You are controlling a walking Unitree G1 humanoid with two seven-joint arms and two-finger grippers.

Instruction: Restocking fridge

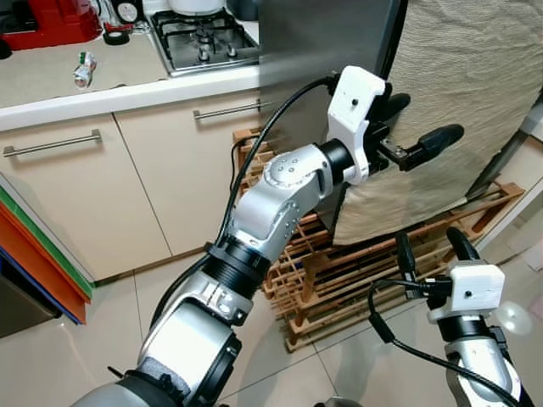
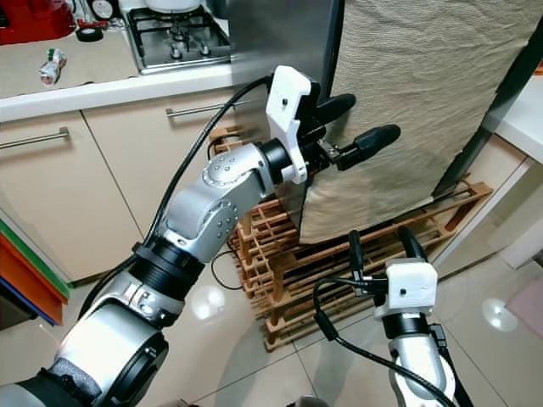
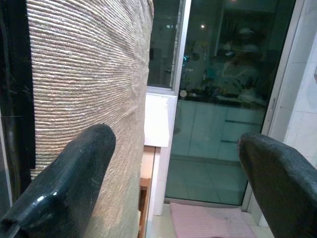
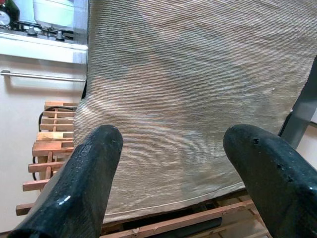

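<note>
In front of the fridge (image 1: 327, 51), left tool (image 1: 416, 127) raised at the edge of the grey door, fingers spread wide, holding nothing. One finger sits close against the beige woven cloth (image 1: 458, 93) that hangs over the fridge front, other finger out in open air; contact with cloth or door can't be told. Left wrist view: both black fingertips (image 3: 74, 173) apart, cloth (image 3: 84, 64) just beside one, a dark glass door and a pink mat (image 3: 213, 220) on the floor beyond.

Right tool (image 1: 433, 250) low, pointing up toward the bottom hem of the cloth, fingers also wide apart, empty. Right wrist view: two fingers (image 4: 89, 163) with the cloth (image 4: 198, 89) between and behind them, not touching.

Wooden slatted rack (image 1: 356, 267) on the tiled floor under the cloth, beside the fridge base. Tabletop (image 1: 85, 89) to the robot's left with gas hob (image 1: 204, 38), a red appliance (image 1: 51, 21) and a small crumpled packet (image 1: 83, 69). Cream cabinet doors (image 1: 76, 195) with bar handles below.
</note>
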